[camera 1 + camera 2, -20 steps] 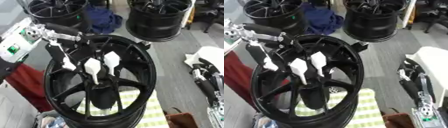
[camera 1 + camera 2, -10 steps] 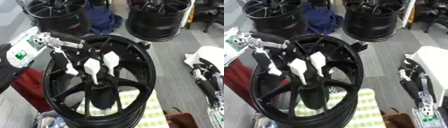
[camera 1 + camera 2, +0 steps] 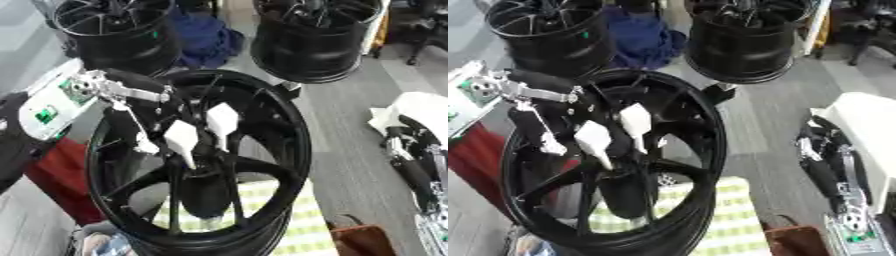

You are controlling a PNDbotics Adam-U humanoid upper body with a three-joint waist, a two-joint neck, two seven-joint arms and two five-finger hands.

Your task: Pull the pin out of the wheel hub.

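Big black hub (image 3: 262, 165) lies flat in the middle, open face up, spokes running into the centre. It sits on a green-and-white checked cloth (image 3: 302, 220)

Two more black rims: left rim (image 3: 118, 32) and right rim (image 3: 315, 37) far behind the left hand, blue cloth (image 3: 206, 37) heaped between them. Red cloth (image 3: 57, 175) below and to the left of the left hand, outside the hub

Left hand (image 3: 179, 137) comes in from upper left over the hub rim, white-tipped fingers (image 3: 221, 119) pointing down into the spokes just above the centre. Whether they are clamped on anything cannot be told from here

Pin can't be picked out; two white hex-headed pieces stand at the centre by the fingers

Right hand (image 3: 829, 172) hangs low at the right, well apart from the hub, fingers bent and relaxed, holding nothing
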